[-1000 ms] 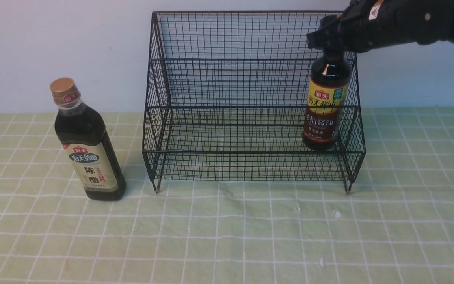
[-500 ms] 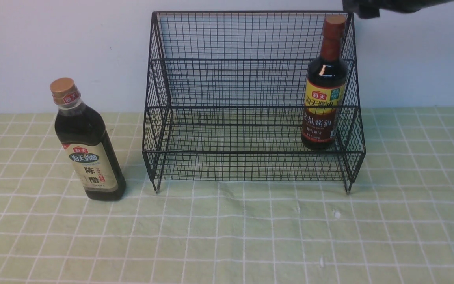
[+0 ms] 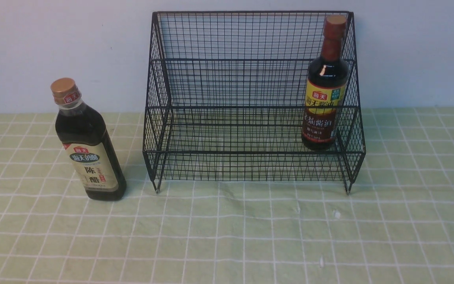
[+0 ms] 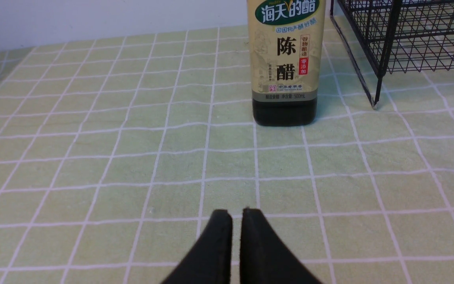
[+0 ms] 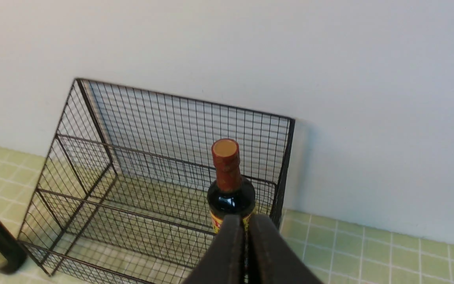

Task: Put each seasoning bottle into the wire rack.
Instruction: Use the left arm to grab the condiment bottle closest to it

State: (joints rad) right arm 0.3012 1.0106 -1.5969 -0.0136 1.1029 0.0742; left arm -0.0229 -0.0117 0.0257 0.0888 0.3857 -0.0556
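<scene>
While the red-capped bottle (image 3: 324, 94) stands upright inside the wire rack (image 3: 250, 60), at the right end of its lower tier, centre-right of the front frame, the gold-capped bottle (image 3: 87, 146) stands on the green-checked worktop (image 3: 227, 236) at frame left, near the rack but outside it. Left claw (image 4: 237, 216) clenched on nothing, low over the worktop, facing the gold-capped bottle. Right claw (image 5: 246, 223) also clenched and empty, above the red-capped bottle, clear of it.
</scene>
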